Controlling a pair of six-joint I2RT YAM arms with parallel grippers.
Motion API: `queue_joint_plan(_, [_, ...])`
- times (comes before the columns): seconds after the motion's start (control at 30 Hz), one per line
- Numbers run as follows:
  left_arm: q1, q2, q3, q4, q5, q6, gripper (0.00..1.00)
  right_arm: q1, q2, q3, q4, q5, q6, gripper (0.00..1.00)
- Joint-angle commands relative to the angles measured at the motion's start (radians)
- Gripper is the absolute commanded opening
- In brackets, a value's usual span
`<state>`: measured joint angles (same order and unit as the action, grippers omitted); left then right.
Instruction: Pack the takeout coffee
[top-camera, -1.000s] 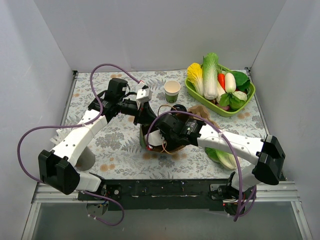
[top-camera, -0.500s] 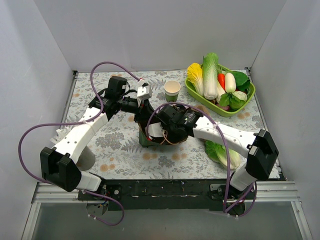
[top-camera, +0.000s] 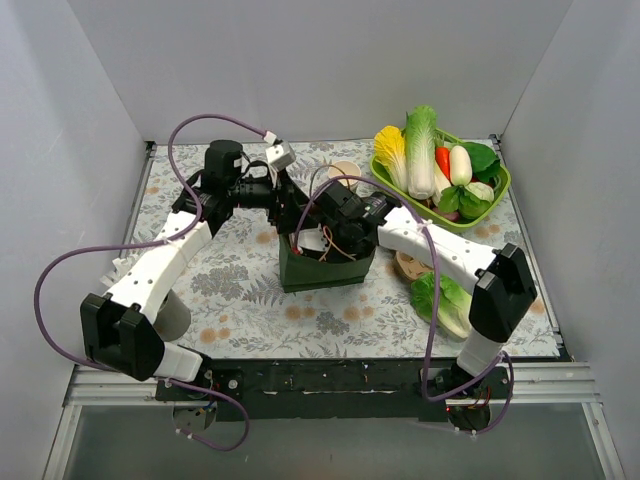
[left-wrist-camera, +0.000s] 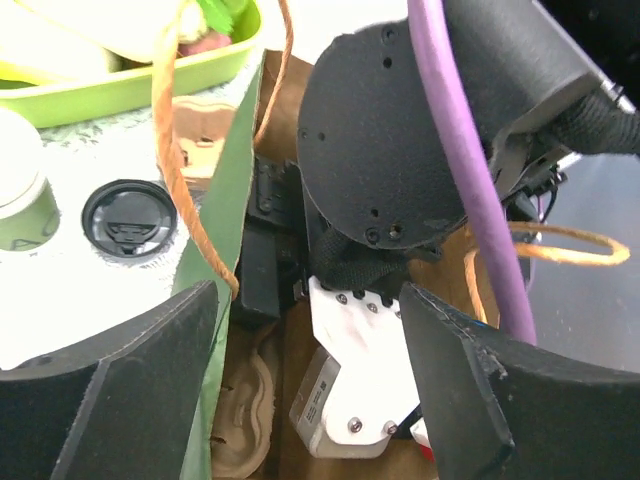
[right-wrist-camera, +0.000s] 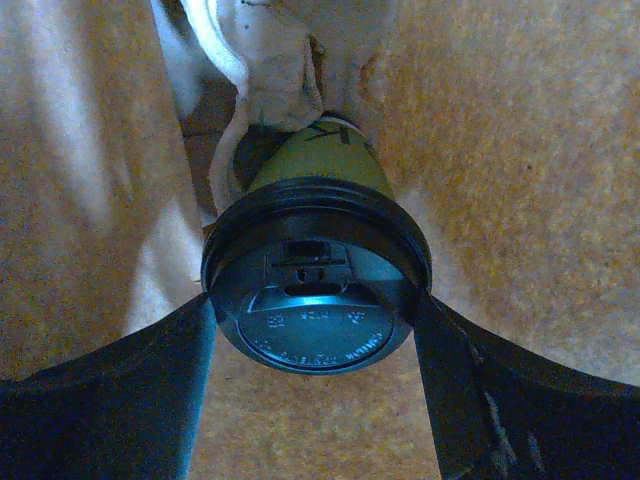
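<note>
Small green paper cup with black plastic lid (right-wrist-camera: 316, 255), inside the green paper bag (top-camera: 325, 272), lid facing the right wrist, base pointing deeper in, long axis in line with the right tool (right-wrist-camera: 312, 305) clamped on its lid rim, left tool (left-wrist-camera: 305, 305) spread apart astride the bag's edge.

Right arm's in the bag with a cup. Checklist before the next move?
1. Right gripper closed on cup: ok.
2. Lid seated on that cup: ok.
3. Cup inside bag: ok.
4. Cup resting on bag floor: cannot tell.
5. Left gripper open, straddling bag wall: ok.
6. Everything packed: not ok; second cup and loose lid sit outside the bag.
</note>
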<state>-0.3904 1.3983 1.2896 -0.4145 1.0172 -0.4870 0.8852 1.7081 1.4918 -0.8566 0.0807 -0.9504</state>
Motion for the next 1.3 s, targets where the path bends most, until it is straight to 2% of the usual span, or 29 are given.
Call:
queue_joint_plan(0.0, [0.019,-0.041,0.086,0.137,0.014,-0.211,0.76,-0.032,0.103,0.030,-0.163,-0.133,0.016,0.09])
queue_joint_plan(0.07, [0.048,-0.051,0.100,0.126,-0.011,-0.231,0.84,-0.054,0.122,0.057,-0.196,-0.174,0.032,0.12])
queue_joint_plan(0.2, [0.131,-0.070,0.109,0.100,-0.080,-0.228,0.84,-0.088,0.163,0.120,-0.231,-0.246,0.047,0.23])
queue_joint_plan(0.47, [0.324,-0.078,0.165,0.095,0.000,-0.255,0.85,-0.114,0.182,0.281,-0.274,-0.309,0.067,0.48])
queue_joint_plan(0.63, [0.346,-0.094,0.169,0.097,0.026,-0.249,0.86,-0.115,0.167,0.318,-0.251,-0.312,0.119,0.56])
queue_joint_plan(0.73, [0.346,-0.091,0.162,0.097,0.073,-0.280,0.86,-0.115,0.151,0.324,-0.223,-0.311,0.145,0.66])
queue_joint_plan(0.8, [0.344,-0.094,0.151,0.095,0.095,-0.292,0.87,-0.115,0.142,0.334,-0.214,-0.305,0.154,0.81])
queue_joint_plan(0.87, [0.343,-0.102,0.134,0.098,0.103,-0.305,0.87,-0.117,0.134,0.353,-0.202,-0.291,0.174,0.91])
queue_joint_plan(1.27, [0.343,-0.099,0.100,0.129,0.115,-0.326,0.87,-0.115,0.056,0.452,-0.173,-0.276,0.275,0.97])
